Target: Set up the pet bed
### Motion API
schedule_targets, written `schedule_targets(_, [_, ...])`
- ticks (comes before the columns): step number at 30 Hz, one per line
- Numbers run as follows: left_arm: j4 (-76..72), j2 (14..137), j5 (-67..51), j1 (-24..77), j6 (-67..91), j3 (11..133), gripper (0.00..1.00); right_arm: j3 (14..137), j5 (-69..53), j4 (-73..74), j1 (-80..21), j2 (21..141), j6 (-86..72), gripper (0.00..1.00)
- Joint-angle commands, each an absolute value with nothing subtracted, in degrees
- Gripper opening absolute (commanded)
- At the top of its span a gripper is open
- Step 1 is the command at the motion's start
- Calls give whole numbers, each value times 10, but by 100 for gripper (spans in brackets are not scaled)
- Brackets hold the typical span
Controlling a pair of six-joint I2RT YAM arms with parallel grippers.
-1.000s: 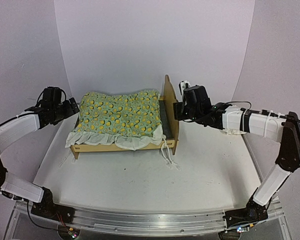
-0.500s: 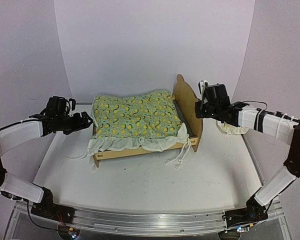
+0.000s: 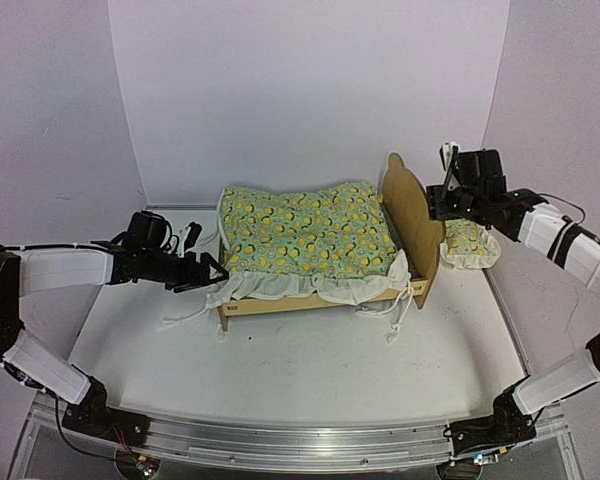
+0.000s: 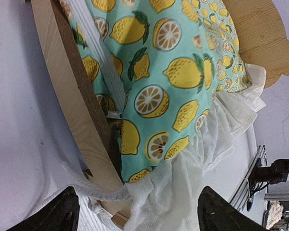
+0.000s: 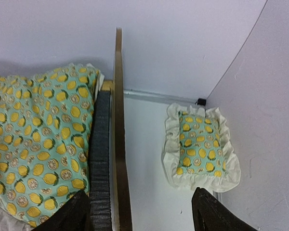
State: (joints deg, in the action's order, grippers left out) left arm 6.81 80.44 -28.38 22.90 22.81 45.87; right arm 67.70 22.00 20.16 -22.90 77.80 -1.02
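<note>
Standing at the middle of the table (image 3: 310, 380), the pet bed (image 3: 280, 303) is covered by a lemon-print blanket (image 3: 310, 230), its headboard (image 3: 410, 200) to the right. The left fingers (image 4: 62, 214) are spread apart at the blanket's ruffled foot; the right fingers (image 5: 209, 211) are spread apart, the headboard edge between them.

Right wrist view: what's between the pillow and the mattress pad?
The wooden headboard, seen edge-on, stands against the mattress pad; past it a bare strip of table runs to the pillow. Clearest in the right wrist view.
</note>
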Motion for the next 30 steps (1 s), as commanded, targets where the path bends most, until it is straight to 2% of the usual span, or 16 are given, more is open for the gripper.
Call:
schedule_targets(1, [35, 836, -343, 235, 235, 457, 79, 752, 201, 229, -246, 729, 26, 74])
schedule_targets(7, [41, 827, -355, 239, 254, 458, 47, 805, 212, 227, -364, 760, 92, 74])
schedule_targets(9, [43, 814, -366, 241, 262, 460, 40, 826, 203, 225, -410, 787, 104, 74])
schedule_targets(13, [61, 787, -371, 246, 275, 470, 19, 835, 94, 197, -439, 839, 98, 75])
schedule_targets(17, [71, 761, -382, 253, 289, 487, 18, 821, -92, 123, -449, 902, 86, 78])
schedule_targets(20, [76, 738, -384, 259, 300, 491, 15, 806, -173, 57, -466, 948, 113, 83])
schedule_targets(22, [75, 729, -386, 263, 306, 492, 1, 817, -201, 33, -489, 980, 141, 85])
schedule_targets(27, [63, 727, -400, 270, 321, 508, 0, 831, -227, -56, -542, 1050, 211, 90])
schedule_targets(30, [31, 716, -410, 272, 350, 508, 0, 845, -197, -98, -568, 1101, 216, 91])
